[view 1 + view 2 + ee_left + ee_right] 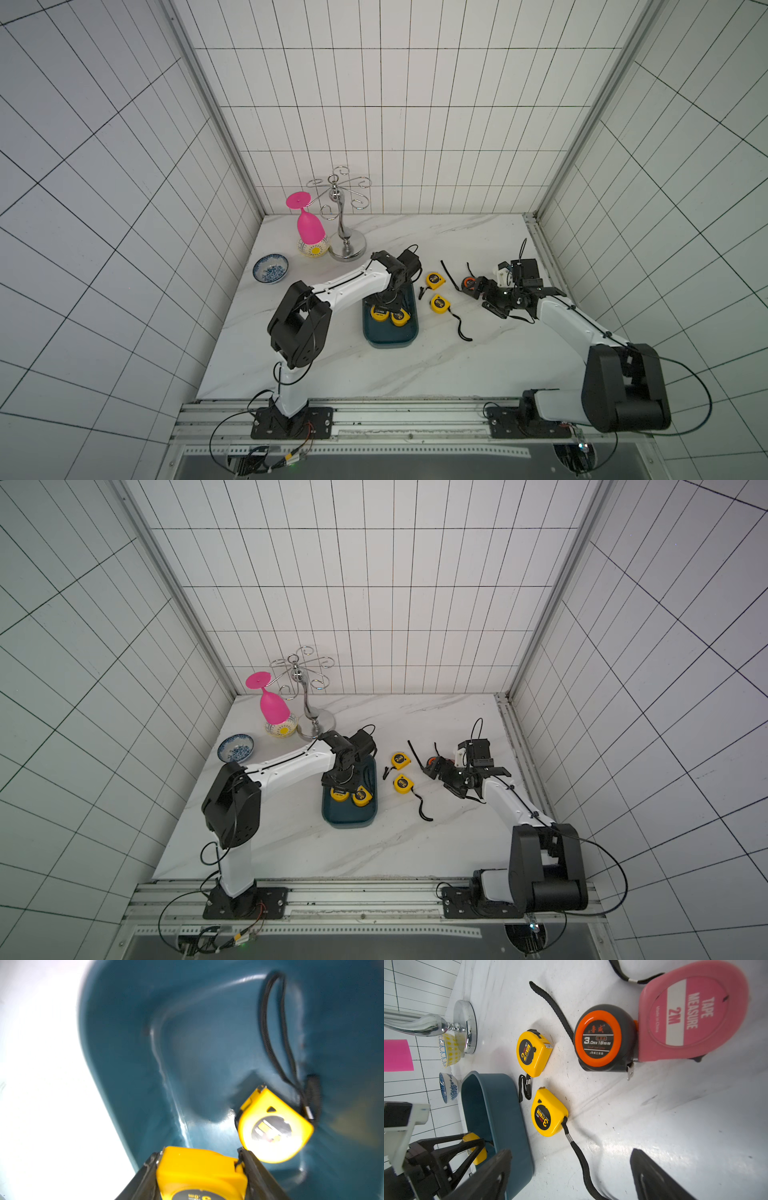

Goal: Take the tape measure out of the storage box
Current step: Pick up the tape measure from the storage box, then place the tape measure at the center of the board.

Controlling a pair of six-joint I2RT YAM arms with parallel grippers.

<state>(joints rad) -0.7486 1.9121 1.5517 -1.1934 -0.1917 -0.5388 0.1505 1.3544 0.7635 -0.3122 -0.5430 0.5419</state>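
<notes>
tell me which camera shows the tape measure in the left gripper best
The left wrist view: the yellow tape measure sits close up, clamped between the left gripper's fingers. Both top views show it small, partly under the gripper. The right wrist view shows a bit behind the fingers.

Left end effector reaching down into the teal storage box onto one yellow tape measure; second tape measure alongside. Right end effector over the counter, beside an orange tape measure.

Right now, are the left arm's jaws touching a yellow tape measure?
Touching. The left wrist view shows both jaws pressed against opposite sides of one yellow tape measure; the other tape measure lies free in the tray.
</notes>
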